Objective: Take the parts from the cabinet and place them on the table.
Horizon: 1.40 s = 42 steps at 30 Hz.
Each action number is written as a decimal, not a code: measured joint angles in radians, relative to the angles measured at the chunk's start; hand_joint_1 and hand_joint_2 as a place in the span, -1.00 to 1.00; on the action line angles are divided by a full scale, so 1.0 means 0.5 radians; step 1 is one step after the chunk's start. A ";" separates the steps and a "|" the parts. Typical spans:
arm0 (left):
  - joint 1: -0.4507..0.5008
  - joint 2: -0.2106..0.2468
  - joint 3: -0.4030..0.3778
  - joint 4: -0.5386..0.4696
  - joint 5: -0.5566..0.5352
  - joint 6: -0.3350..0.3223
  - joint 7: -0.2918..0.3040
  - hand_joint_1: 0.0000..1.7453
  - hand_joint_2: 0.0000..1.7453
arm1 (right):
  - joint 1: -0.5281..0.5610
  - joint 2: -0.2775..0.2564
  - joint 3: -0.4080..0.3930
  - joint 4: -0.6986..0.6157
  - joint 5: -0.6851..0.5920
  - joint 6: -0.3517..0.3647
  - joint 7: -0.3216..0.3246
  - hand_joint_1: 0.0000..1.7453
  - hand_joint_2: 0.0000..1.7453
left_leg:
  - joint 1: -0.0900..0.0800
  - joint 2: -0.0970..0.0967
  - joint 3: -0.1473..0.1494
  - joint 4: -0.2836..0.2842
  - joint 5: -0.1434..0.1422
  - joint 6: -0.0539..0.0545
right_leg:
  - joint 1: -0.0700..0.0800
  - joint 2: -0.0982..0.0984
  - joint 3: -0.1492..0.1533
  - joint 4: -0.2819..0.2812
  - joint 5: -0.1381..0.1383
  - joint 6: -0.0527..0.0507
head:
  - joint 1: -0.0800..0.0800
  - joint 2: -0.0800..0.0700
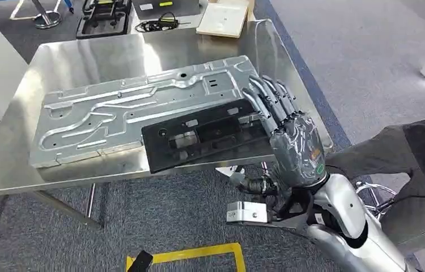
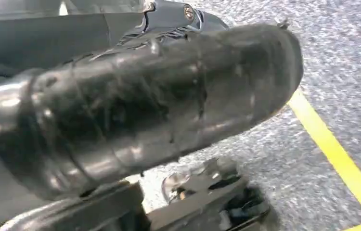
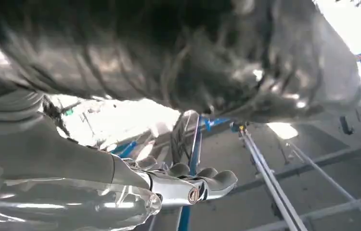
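A large stamped silver metal panel (image 1: 136,110) lies flat on the steel table (image 1: 85,54). A black plastic part (image 1: 199,136) lies across the panel's near right corner, its front edge reaching the table's front edge. My right hand (image 1: 287,133) is at the part's right end, with its straight fingers (image 1: 267,99) pointing up in the air. In the right wrist view the fingers stretch out, apart from the dark blurred thumb above them. My left hand (image 2: 135,110) hangs over the floor holding nothing.
A person in dark clothes (image 1: 420,164) stands close on the right, beside my right arm. Behind the table lie a white board (image 1: 224,20), a black tray (image 1: 105,17) and cables (image 1: 156,24). Yellow tape (image 1: 199,255) marks the grey carpet in front.
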<state>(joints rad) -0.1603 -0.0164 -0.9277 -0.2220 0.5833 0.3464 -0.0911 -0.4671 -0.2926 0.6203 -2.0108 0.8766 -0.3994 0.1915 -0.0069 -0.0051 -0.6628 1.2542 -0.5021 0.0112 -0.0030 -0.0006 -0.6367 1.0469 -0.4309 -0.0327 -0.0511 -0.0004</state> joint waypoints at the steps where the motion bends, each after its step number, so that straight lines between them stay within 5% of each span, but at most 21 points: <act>1: -0.021 0.002 0.000 0.000 -0.007 -0.003 0.011 -1.00 -1.00 | 0.000 0.010 0.000 0.001 -0.004 -0.009 -0.012 -1.00 -1.00 | -0.019 -0.002 0.124 -0.152 0.038 0.024 | 0.001 0.001 -0.020 0.000 0.019 0.002 | 0.000 0.000; 3: -0.065 0.024 0.000 0.000 -0.015 -0.004 0.020 -1.00 -1.00 | -0.002 0.027 0.000 0.004 -0.005 -0.029 -0.026 -1.00 -1.00 | -0.049 0.004 0.350 -0.497 -0.053 0.083 | -0.004 -0.003 -0.032 -0.002 0.052 0.019 | 0.001 0.000; 7: -0.084 0.027 0.001 -0.001 -0.012 -0.005 0.003 -1.00 -1.00 | 0.007 0.060 0.004 0.028 0.006 -0.061 -0.030 -1.00 -1.00 | -0.037 0.009 0.359 -0.610 0.032 0.105 | -0.016 -0.008 -0.049 -0.036 0.113 0.054 | 0.002 0.000; 9: -0.076 0.030 0.001 0.000 -0.013 -0.011 0.004 -1.00 -1.00 | 0.019 0.062 0.005 0.032 0.042 -0.075 -0.011 -1.00 -1.00 | -0.036 0.025 0.321 -0.622 0.080 0.112 | -0.017 -0.001 -0.083 0.067 -0.070 0.070 | 0.009 0.000; 11: -0.073 0.031 0.001 0.000 -0.021 -0.024 0.019 -1.00 -1.00 | 0.040 0.066 0.007 0.033 0.061 -0.079 0.005 -1.00 -1.00 | -0.035 0.027 0.255 -0.600 0.116 0.113 | -0.033 -0.002 -0.142 0.345 -0.291 0.095 | 0.011 0.000; 13: -0.062 0.031 0.001 0.000 -0.021 -0.030 0.031 -1.00 -1.00 | 0.072 0.076 0.008 0.034 0.059 -0.089 0.017 -1.00 -1.00 | -0.030 0.028 0.180 -0.571 0.150 0.101 | -0.051 -0.002 -0.145 0.520 -0.264 0.123 | 0.011 0.000; 16: -0.039 0.037 0.001 0.000 -0.017 -0.028 0.031 -1.00 -1.00 | 0.109 0.077 0.008 0.039 -0.008 -0.134 0.008 -1.00 -1.00 | -0.007 0.030 0.049 -0.489 0.185 0.061 | -0.091 -0.003 0.065 0.326 -0.063 0.174 | 0.011 0.000; 17: -0.034 0.050 0.001 0.000 -0.012 -0.027 0.030 -1.00 -1.00 | 0.119 0.078 0.008 0.039 -0.037 -0.150 0.000 -1.00 -1.00 | -0.007 0.029 0.010 -0.444 0.190 0.049 | -0.103 -0.002 0.158 0.175 -0.164 0.199 | 0.014 0.001; 18: -0.028 0.056 0.001 0.000 -0.011 -0.024 0.027 -1.00 -1.00 | 0.127 0.080 0.008 0.038 -0.059 -0.161 -0.011 -1.00 -1.00 | -0.011 0.027 -0.030 -0.402 0.190 0.035 | -0.070 0.007 0.237 0.045 -0.228 0.187 | 0.019 0.000; 19: -0.020 0.059 0.001 0.000 0.012 -0.012 0.018 -1.00 -1.00 | 0.137 0.085 0.007 0.039 -0.072 -0.175 -0.015 -1.00 -1.00 | -0.013 0.021 -0.038 -0.394 0.207 0.021 | -0.071 0.008 0.217 0.053 -0.239 0.144 | 0.005 0.000; 22: 0.035 0.060 0.034 0.002 0.153 0.060 -0.028 -1.00 -1.00 | 0.194 0.085 -0.002 0.042 -0.091 -0.175 -0.021 -1.00 -1.00 | 0.010 0.020 -0.066 -0.400 0.265 -0.005 | -0.054 0.002 0.157 0.051 -0.184 0.081 | 0.007 0.000; 23: 0.046 0.060 0.049 0.004 0.180 0.075 -0.043 -1.00 -1.00 | 0.208 0.085 -0.006 0.044 -0.099 -0.178 -0.021 -1.00 -1.00 | 0.020 0.020 -0.089 -0.375 0.205 -0.013 | -0.057 0.001 0.148 0.051 -0.157 0.059 | 0.006 0.001; 26: 0.088 0.043 0.086 0.004 0.227 0.094 -0.070 -1.00 -1.00 | 0.288 0.075 -0.053 0.043 -0.130 -0.215 -0.024 -1.00 -1.00 | 0.022 0.020 -0.172 -0.042 -0.165 -0.030 | -0.048 0.001 0.052 0.050 -0.081 0.037 | -0.008 0.000; 27: 0.092 0.037 0.101 0.004 0.234 0.101 -0.069 -1.00 -1.00 | 0.342 0.061 -0.083 0.040 -0.133 -0.236 -0.036 -1.00 -1.00 | 0.021 0.020 -0.177 0.082 -0.220 -0.028 | -0.041 -0.004 0.018 0.050 -0.055 0.037 | -0.008 0.000; 29: 0.098 0.028 0.120 0.004 0.247 0.122 -0.066 -1.00 -1.00 | 0.428 0.034 -0.143 0.029 -0.105 -0.268 -0.049 -1.00 -1.00 | 0.019 0.019 -0.103 0.130 -0.143 -0.011 | -0.032 -0.010 -0.054 0.051 -0.002 0.035 | -0.006 0.000; 31: 0.103 0.025 0.146 0.004 0.287 0.146 -0.094 -1.00 -1.00 | 0.502 0.024 -0.209 0.015 0.001 -0.313 -0.005 -1.00 -1.00 | 0.007 0.018 0.102 -0.065 -0.027 0.011 | -0.034 -0.003 -0.117 0.051 0.050 0.041 | -0.008 0.000; 33: 0.092 0.024 0.179 0.004 0.321 0.169 -0.168 -1.00 -1.00 | 0.674 0.009 -0.314 -0.015 0.063 -0.389 0.037 -1.00 -1.00 | -0.019 0.013 0.408 -0.457 -0.142 0.043 | -0.036 -0.009 -0.128 0.045 0.090 0.066 | -0.007 0.001; 37: 0.096 0.011 0.248 0.005 0.343 0.182 -0.204 -1.00 -1.00 | 0.855 -0.027 -0.440 -0.015 0.060 -0.484 0.025 -1.00 -1.00 | -0.032 0.014 0.391 -0.553 -0.069 0.089 | -0.048 -0.023 -0.123 -0.034 0.197 0.112 | -0.012 0.000; 39: 0.100 -0.004 0.256 0.005 0.353 0.193 -0.214 -1.00 -1.00 | 0.898 -0.040 -0.470 -0.011 0.048 -0.488 0.033 -1.00 -1.00 | -0.022 0.039 0.339 -0.578 0.001 0.110 | -0.044 -0.013 -0.151 0.041 0.002 0.115 | -0.011 0.000; 41: 0.100 -0.009 0.277 0.005 0.365 0.192 -0.233 -1.00 -1.00 | 0.948 -0.042 -0.509 0.008 -0.005 -0.496 0.050 -1.00 -1.00 | -0.022 0.040 0.270 -0.576 0.061 0.126 | -0.047 -0.011 -0.187 0.297 -0.269 0.122 | -0.008 0.000; 42: 0.100 -0.018 0.288 0.005 0.370 0.192 -0.244 -1.00 -1.00 | 0.980 -0.042 -0.526 0.035 -0.069 -0.514 0.045 -1.00 -1.00 | -0.024 0.040 0.226 -0.575 0.093 0.124 | -0.046 -0.008 -0.189 0.431 -0.324 0.129 | -0.008 0.001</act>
<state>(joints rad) -0.1105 -0.0256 -0.7835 -0.2197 0.7683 0.4421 -0.2133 0.0227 -0.3136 0.3574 -1.9931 0.8422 -0.6562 0.2140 -0.0191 0.0150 -0.5498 0.9666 -0.4557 0.0732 -0.0260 -0.0044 -0.7312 1.2626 -0.5928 0.0320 -0.0553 0.0000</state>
